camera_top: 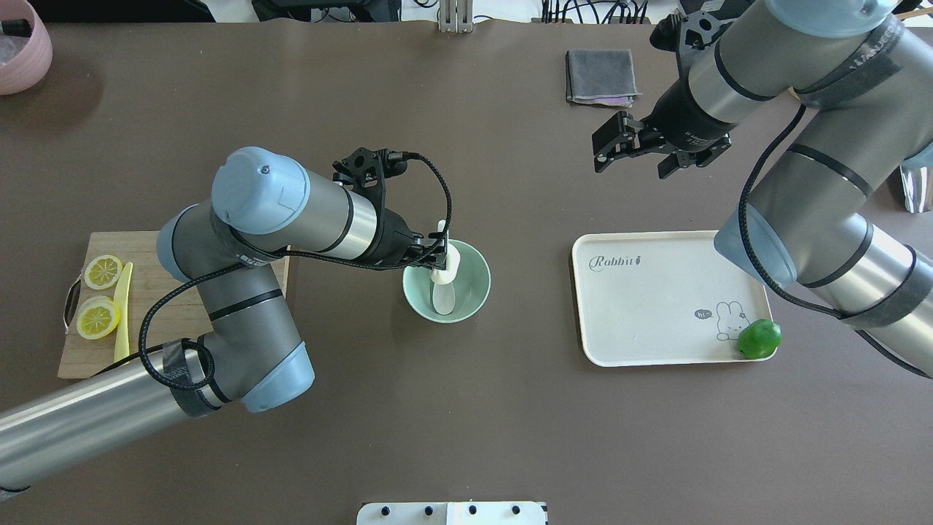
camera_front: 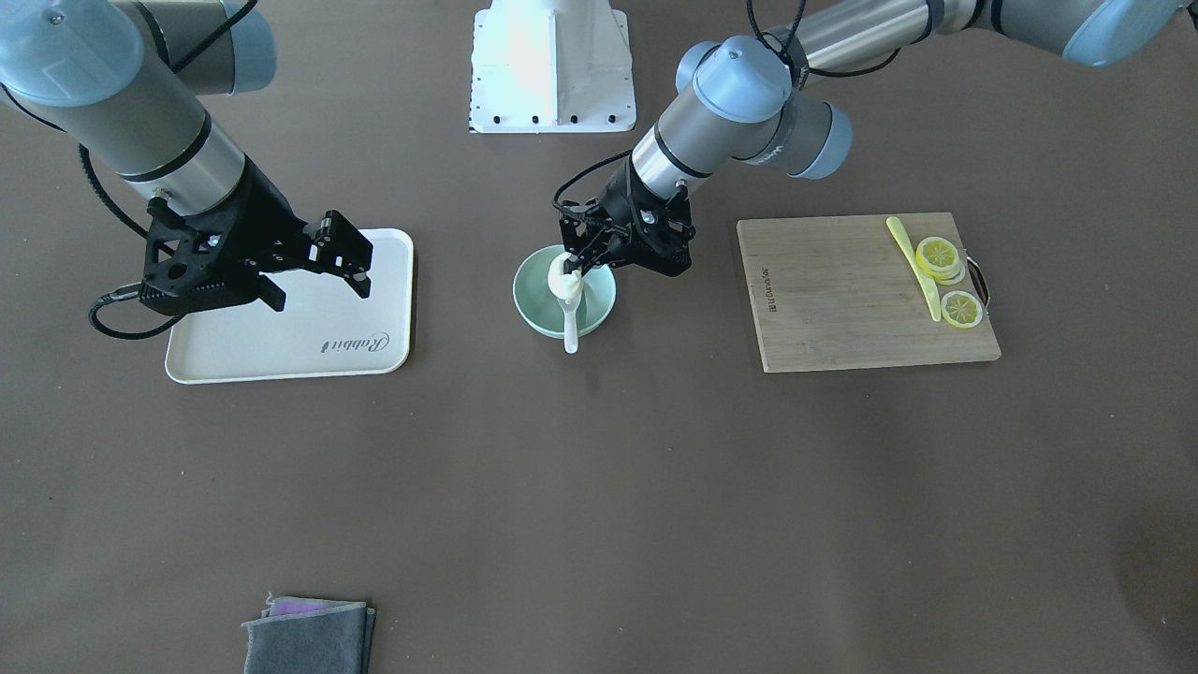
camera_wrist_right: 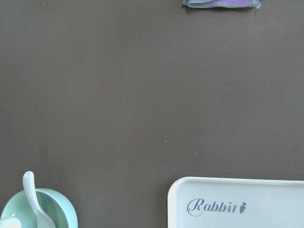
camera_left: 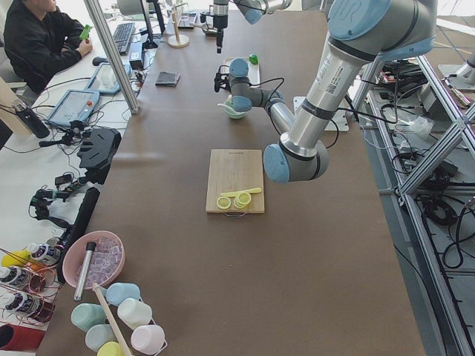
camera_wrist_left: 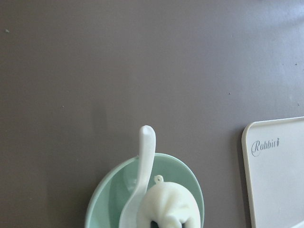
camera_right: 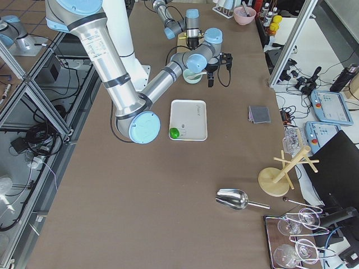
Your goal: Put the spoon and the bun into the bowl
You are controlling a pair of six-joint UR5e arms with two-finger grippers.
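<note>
The mint-green bowl (camera_top: 474, 292) stands mid-table. The white spoon (camera_top: 443, 299) lies in it, scoop inside, handle sticking out over the far rim (camera_front: 570, 337). My left gripper (camera_top: 442, 257) is over the bowl's left part, shut on the white bun (camera_top: 447, 268), which it holds at about rim height above the spoon. The left wrist view shows the bun (camera_wrist_left: 168, 204), the spoon handle (camera_wrist_left: 146, 142) and the bowl's rim (camera_wrist_left: 192, 178). My right gripper (camera_top: 633, 152) is open and empty, raised above the table beyond the tray.
A white tray (camera_top: 656, 306) lies right of the bowl with a green lime (camera_top: 758, 339) at its near right corner. A wooden board (camera_top: 73, 350) with lemon slices (camera_top: 98, 319) and a yellow knife is at the left. A grey cloth (camera_top: 601, 76) lies far right.
</note>
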